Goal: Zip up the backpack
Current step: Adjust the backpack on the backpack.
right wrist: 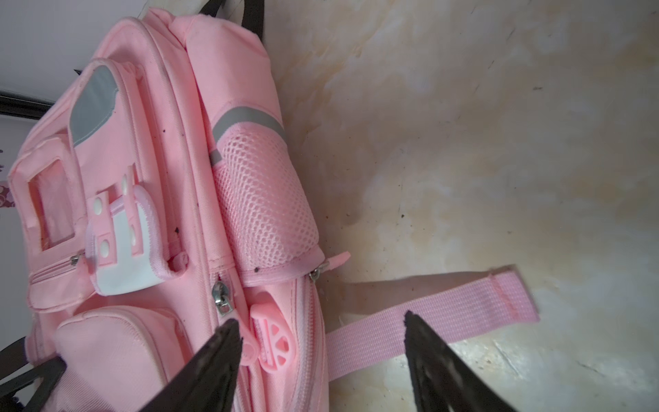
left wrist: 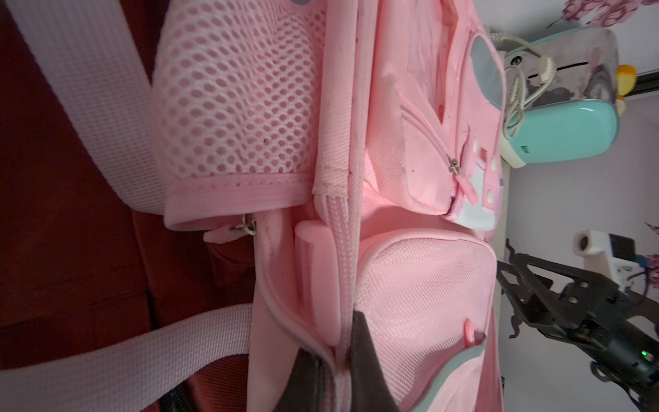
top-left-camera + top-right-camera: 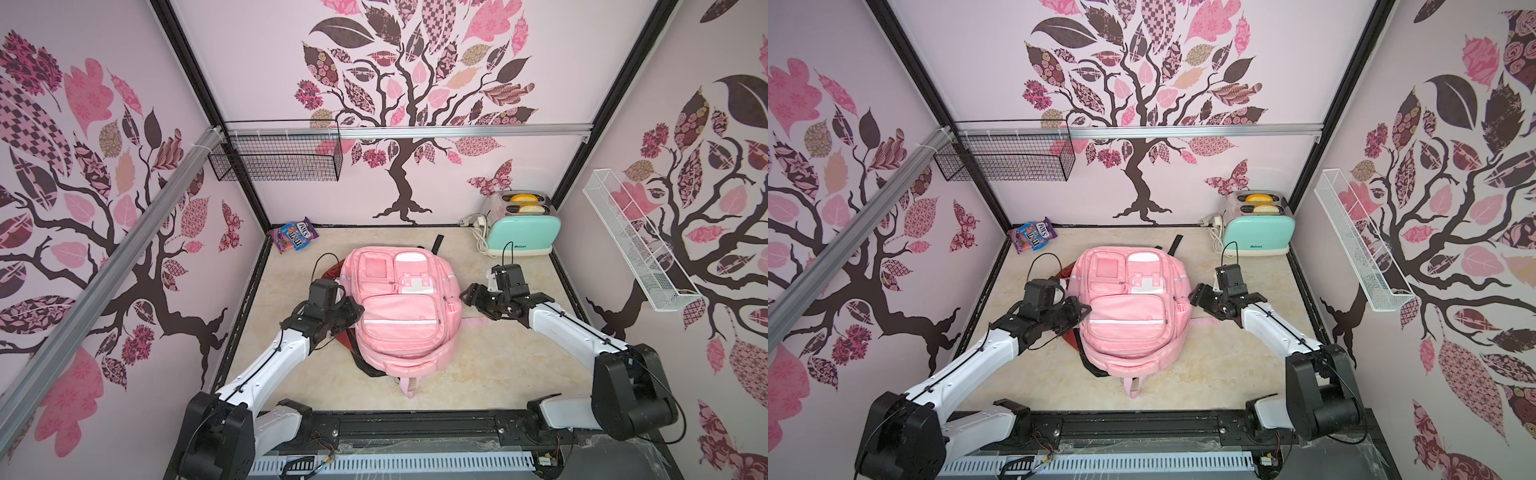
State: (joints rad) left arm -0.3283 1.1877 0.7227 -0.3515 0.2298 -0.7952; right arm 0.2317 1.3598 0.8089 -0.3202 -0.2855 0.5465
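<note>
**Backpack flat at mid-table, one arm pinching, the other spread**

The pink fabric backpack lies front side up in the middle of the beige marble-patterned tabletop, its top towards the near edge.

The left gripper sits at the bag's left edge. Its dark fingers are drawn together on a ribbed pink seam of the bag's side.

The right gripper hangs just beside the bag's right edge with its jaws spread wide and nothing between them. In the right wrist view, one fingertip lies close to the silver zip slider and its pink pull tab, though contact cannot be judged. A pink webbing strap trails onto the table to the right.

A mint-green toaster stands in the far right corner, and a purple sweet packet leans in the far left one.
</note>
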